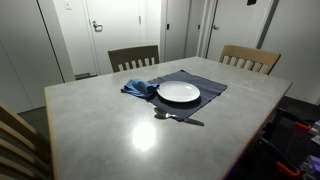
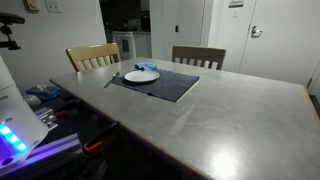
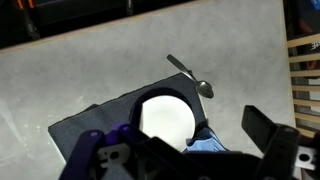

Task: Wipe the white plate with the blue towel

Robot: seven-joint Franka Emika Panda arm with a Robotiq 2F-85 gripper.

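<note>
Hand (image 3: 178,142) hovers released over the worktop (image 3: 60,80); blue towel (image 3: 216,141) lies bunched just beside the white plate (image 3: 165,113), at its four o'clock. Best descend onto the thickest folds before clenching.

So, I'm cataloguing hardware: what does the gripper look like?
The gripper is black and blocky, with two broad angular fingers; one side has a purple tint in the wrist view. No markings are legible.
</note>
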